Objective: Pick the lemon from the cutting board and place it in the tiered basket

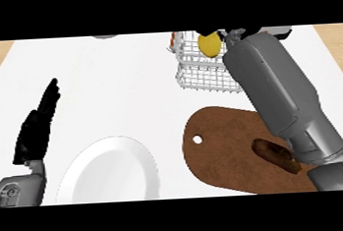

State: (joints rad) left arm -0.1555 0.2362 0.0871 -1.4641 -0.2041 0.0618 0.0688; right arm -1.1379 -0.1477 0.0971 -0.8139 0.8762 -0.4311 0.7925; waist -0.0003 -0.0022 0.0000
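In the head view, your right hand (225, 35) reaches over the tiered basket (201, 71) at the table's far edge – its fingers seem curled round the lemon (210, 45), though they're mostly hidden. Your left hand (38, 125) rests open, fingers straight, beside the white plate (112, 172). The cutting board (227, 149) lies under the right forearm.

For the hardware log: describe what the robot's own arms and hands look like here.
Both forearms are smooth grey shells. The right forearm is a long rounded casing, with a ribbed grey segment lower down. The left forearm shows only a short grey section with dark cut-outs. The left hand is matte black with slim tapered fingers. The right hand is black and mostly hidden behind its arm. No cables or markings show.
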